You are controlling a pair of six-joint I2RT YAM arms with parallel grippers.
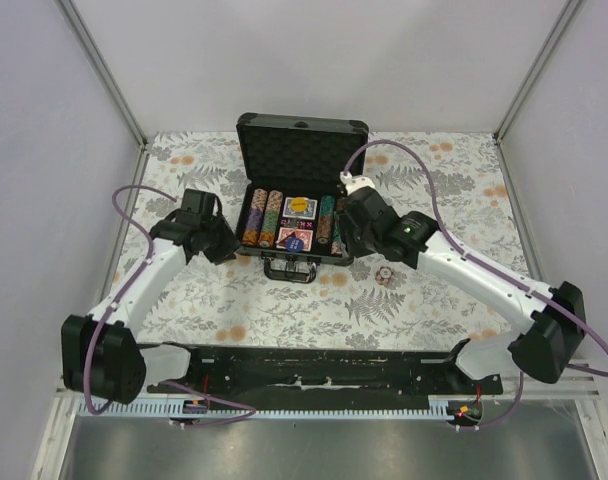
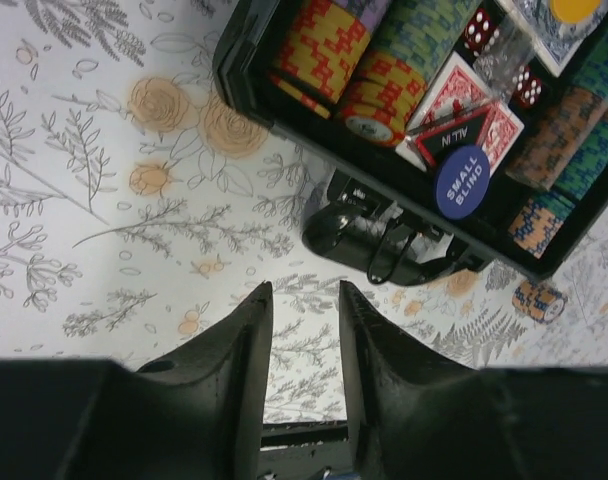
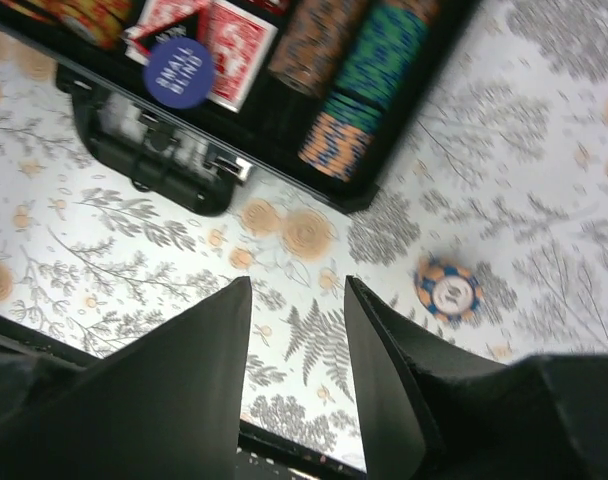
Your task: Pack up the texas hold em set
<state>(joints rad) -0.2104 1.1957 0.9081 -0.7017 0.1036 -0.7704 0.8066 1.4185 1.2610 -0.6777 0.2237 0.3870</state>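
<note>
The black case (image 1: 302, 145) sits open mid-table, lid up, chip rows (image 1: 264, 218) packed inside and a blue button (image 3: 178, 70) lying on the red deck (image 3: 242, 50). One loose chip (image 3: 448, 290) lies off its front right corner. Left gripper (image 2: 304, 290) hovers front-left, jaws parted, empty. Right gripper (image 3: 297, 283) hangs parted and empty near that chip.

Black case (image 1: 302, 138); floral cloth (image 1: 234, 300); blue btn (image 2: 461, 182)
</note>
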